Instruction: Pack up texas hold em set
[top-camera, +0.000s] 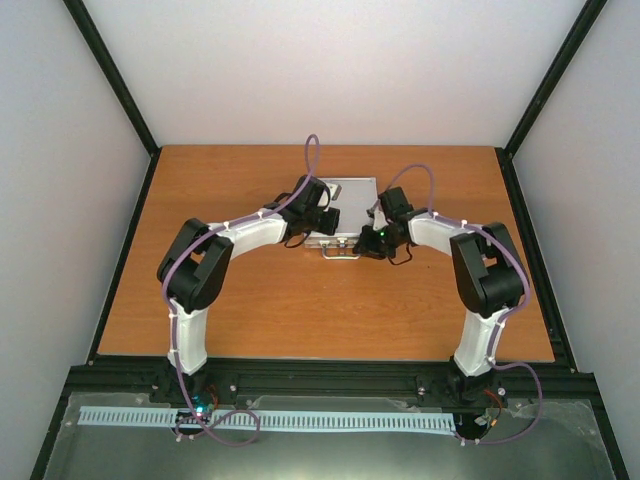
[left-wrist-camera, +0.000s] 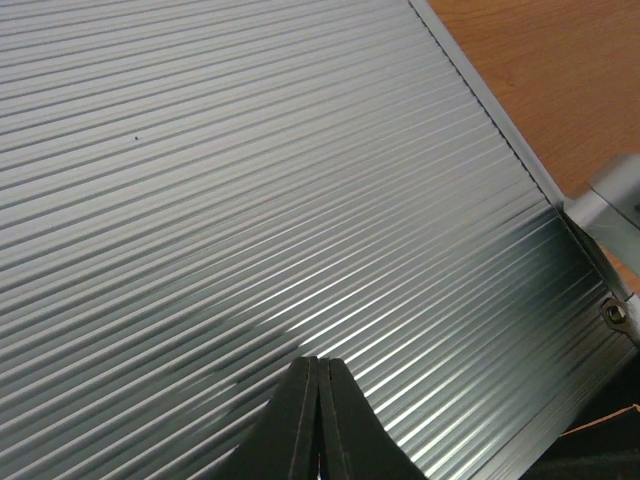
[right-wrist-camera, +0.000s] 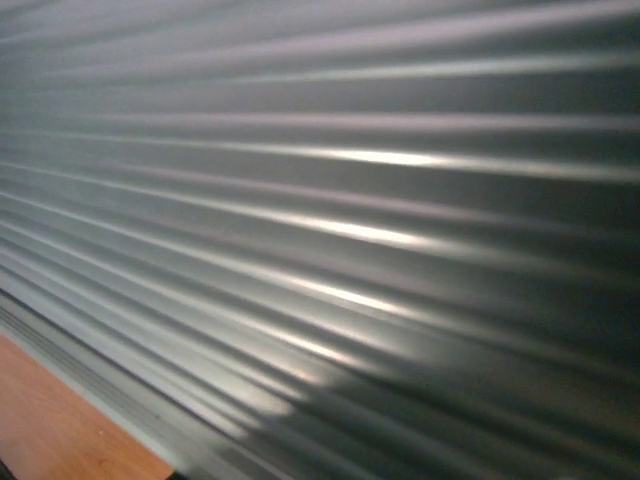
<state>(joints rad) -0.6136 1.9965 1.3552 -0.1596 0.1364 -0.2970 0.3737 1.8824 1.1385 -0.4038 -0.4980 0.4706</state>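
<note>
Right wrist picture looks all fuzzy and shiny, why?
Right wrist view: the camera sits very close to the ribbed silver case, so its ridges blur and bright glare streaks show. Left wrist view: sharper ridges, softer sheen. Top view: evenly lit, little glare.

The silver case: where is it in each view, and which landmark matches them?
Top external: the silver case lies closed at the middle of the table.
Left wrist: its ribbed lid fills most of the picture, above the shut left claw; table at upper right.
Right wrist: the blurred lid fills almost everything; table at lower left.
Shared landmark: the orange table beside the case's edge.
</note>
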